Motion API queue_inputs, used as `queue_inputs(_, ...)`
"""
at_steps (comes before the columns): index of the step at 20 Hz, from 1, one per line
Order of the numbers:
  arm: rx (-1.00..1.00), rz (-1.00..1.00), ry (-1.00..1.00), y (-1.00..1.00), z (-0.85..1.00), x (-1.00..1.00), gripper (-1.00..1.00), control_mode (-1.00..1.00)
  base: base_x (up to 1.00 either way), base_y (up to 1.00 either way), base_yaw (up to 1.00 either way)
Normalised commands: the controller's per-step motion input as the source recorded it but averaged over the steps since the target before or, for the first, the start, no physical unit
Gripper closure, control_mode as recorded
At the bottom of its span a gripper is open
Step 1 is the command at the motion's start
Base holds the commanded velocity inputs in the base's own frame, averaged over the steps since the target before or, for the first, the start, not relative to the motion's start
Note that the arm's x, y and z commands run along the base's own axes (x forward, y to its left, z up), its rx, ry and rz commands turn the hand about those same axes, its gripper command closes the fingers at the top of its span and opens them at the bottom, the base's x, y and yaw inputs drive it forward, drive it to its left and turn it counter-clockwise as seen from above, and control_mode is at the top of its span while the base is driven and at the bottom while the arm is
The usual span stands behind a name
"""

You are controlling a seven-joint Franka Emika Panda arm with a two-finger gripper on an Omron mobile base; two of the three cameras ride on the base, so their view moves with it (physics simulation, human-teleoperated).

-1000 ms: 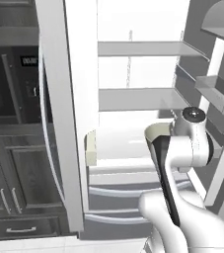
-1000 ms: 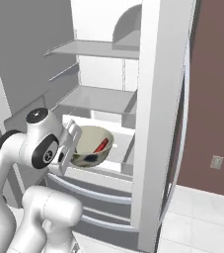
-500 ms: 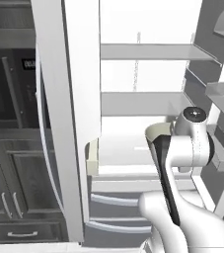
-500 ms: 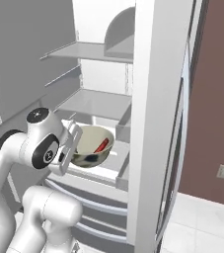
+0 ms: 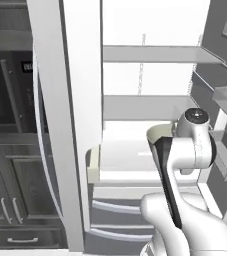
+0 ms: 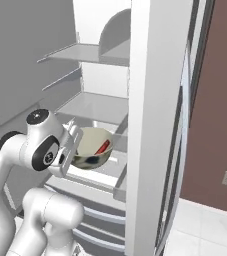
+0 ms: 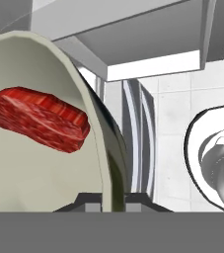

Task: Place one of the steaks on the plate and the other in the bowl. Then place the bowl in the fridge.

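The tall grey stainless French-door fridge (image 5: 85, 100) now looms nearer and more head-on in both base views than a second ago, its open interior with white shelves having slid across the picture, so the base has driven in toward it and the last step, setting the bowl inside, looks close. The deep beige-cream bowl (image 6: 91, 146) rides at the same spot beside the white arm as before, just over the front edge of the lowest shelf. The gripper (image 7: 114, 197) stays clamped on the bowl's rim, with the bright red steak (image 7: 37, 117) lying inside.
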Motion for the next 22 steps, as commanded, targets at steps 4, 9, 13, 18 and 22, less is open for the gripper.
queue_inputs(4, 0.00, 0.00, 0.00, 0.00, 0.00, 0.00, 1.00, 1.00, 0.29, -0.43, 0.03)
queue_inputs(9, 0.00, 0.00, 0.00, 0.00, 0.00, 0.00, 1.00, 1.00, 0.11, -0.03, 0.06)
queue_inputs(13, 0.00, 0.00, 0.00, 0.00, 0.00, 0.00, 1.00, 1.00, 0.23, 0.01, 0.04)
queue_inputs(18, 0.00, 0.00, 0.00, 0.00, 0.00, 0.00, 1.00, 1.00, 0.02, 0.00, 0.01)
queue_inputs(22, 0.00, 0.00, 0.00, 0.00, 0.00, 0.00, 1.00, -1.00, 0.00, 0.00, 0.00)
